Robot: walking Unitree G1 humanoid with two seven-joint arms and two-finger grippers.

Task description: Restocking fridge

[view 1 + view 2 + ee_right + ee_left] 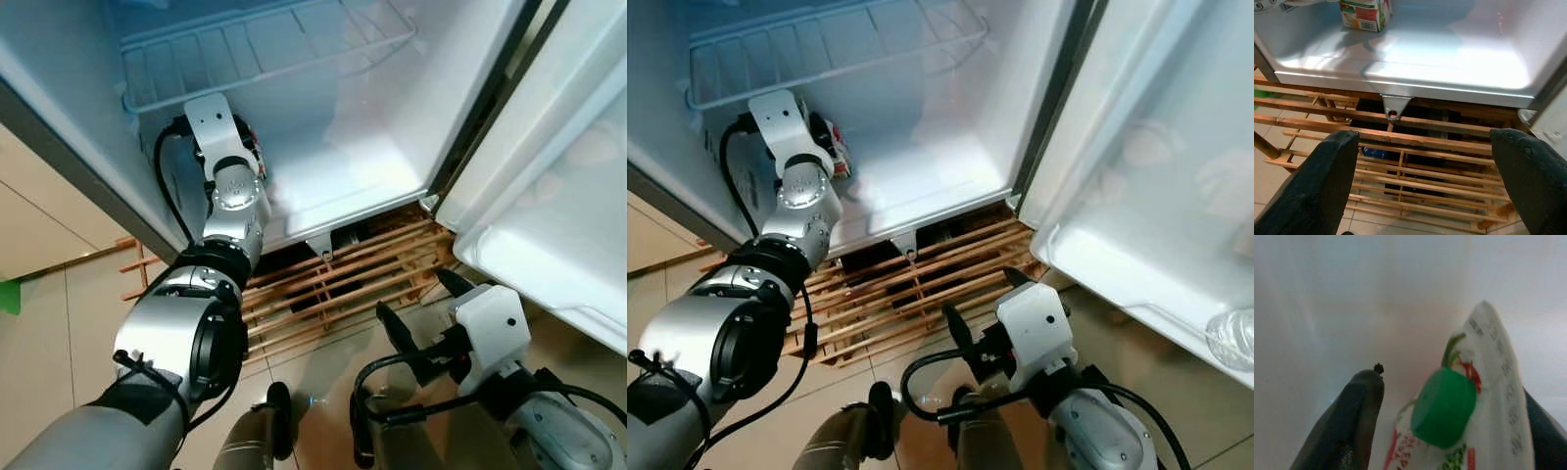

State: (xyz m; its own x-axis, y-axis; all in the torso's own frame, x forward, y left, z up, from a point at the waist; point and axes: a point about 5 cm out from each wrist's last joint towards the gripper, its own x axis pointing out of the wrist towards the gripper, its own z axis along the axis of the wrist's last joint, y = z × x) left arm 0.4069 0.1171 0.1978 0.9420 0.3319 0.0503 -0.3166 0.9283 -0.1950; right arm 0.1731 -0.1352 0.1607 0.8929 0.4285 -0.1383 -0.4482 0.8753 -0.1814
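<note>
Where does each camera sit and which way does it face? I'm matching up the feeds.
Left eye view: on the head, looking down into the open fridge; both arms show.
Right eye view: same scene; juice carton by the left tool.
Left wrist view: along the left tool, around the green-capped carton.
Right wrist view: along the open right tool at the wooden pallet; shares the carton and fridge floor with the eyes.

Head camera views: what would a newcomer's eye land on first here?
The left arm reaches deep into the open fridge, under the wire shelf, its left gripper around a juice carton with a green cap. The right gripper hangs open over the wooden slatted rack on the floor below the fridge.
</note>
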